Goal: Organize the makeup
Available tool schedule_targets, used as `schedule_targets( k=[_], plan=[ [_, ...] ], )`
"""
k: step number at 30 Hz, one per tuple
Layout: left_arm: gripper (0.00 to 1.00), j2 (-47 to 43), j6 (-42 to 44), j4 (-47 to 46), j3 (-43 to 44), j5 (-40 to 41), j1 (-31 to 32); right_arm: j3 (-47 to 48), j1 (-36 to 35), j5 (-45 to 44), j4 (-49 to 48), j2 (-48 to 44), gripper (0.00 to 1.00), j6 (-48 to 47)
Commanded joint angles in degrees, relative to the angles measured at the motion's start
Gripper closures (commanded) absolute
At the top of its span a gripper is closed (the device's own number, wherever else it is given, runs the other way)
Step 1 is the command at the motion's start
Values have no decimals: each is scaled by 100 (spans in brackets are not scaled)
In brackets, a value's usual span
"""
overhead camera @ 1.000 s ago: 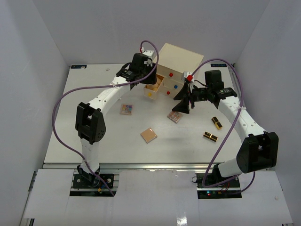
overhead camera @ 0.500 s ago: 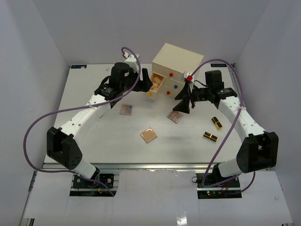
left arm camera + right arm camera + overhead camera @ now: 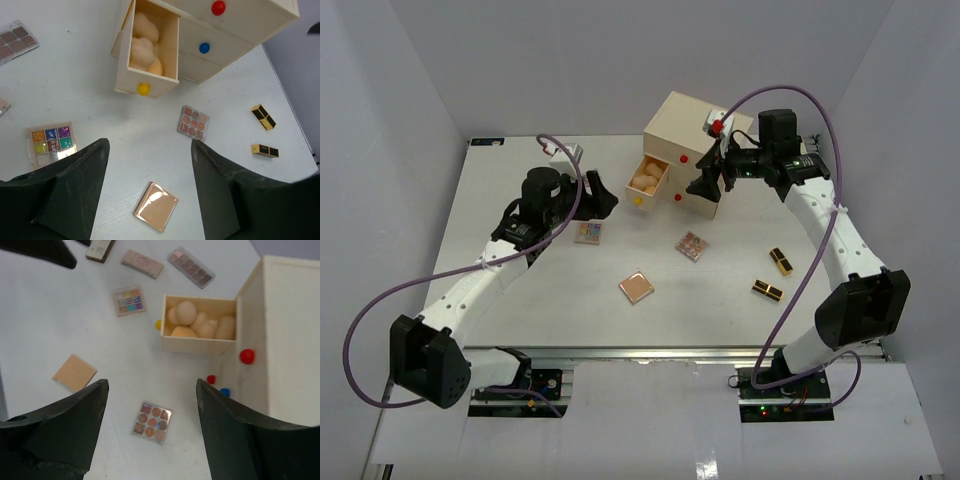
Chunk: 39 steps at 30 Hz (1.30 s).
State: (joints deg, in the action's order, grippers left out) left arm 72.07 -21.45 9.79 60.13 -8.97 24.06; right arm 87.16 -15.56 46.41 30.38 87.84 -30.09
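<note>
The left gripper point(image 3: 150, 192) hangs wide open, holding nothing. The right gripper point(image 3: 150, 432) gapes likewise, empty. Tan sponges point(image 3: 142, 45) fill the open drawer point(image 3: 162, 86). Seen from above, the peach compact point(image 3: 636, 287) lies at its 6 o'clock and the lipstick tubes point(image 3: 780, 262) at 4 o'clock.

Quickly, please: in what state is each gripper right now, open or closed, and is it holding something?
Left gripper: open, holding nothing.
Right gripper: open, holding nothing.

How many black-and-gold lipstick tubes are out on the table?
2 black-and-gold lipstick tubes, both at the white table's right side: one farther back, one nearer the front. Closed drawers may hide more.
</note>
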Motion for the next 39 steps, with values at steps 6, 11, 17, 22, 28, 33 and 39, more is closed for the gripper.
schedule_targets(
  k=[6,11,17,22,28,33,39],
  plan=[
    [61,188,-559,-744,-630,-787,-306,1642,-344,-2119,-98,869,24,656],
    [86,891,-699,-1210,-612,-1234,-298,2217,-531,-3232,-130,1497,22,515],
    [87,1727,-782,-1427,-223,-1300,-210,2489,-580,-3786,-181,2042,21,215],
    [88,2462,-820,-1561,208,-1268,-163,2400,-626,-4056,-403,2213,26,29],
    [88,3077,-894,-1666,805,-1274,-129,2138,-674,-3993,-433,2233,54,-194],
    [88,3435,-943,-1687,1372,-1255,-80,1829,-699,-3726,-426,2176,70,-248],
    [88,3841,-1045,-1726,1862,-1205,8,1683,-737,-3371,-215,2254,76,-269]
  ],
)
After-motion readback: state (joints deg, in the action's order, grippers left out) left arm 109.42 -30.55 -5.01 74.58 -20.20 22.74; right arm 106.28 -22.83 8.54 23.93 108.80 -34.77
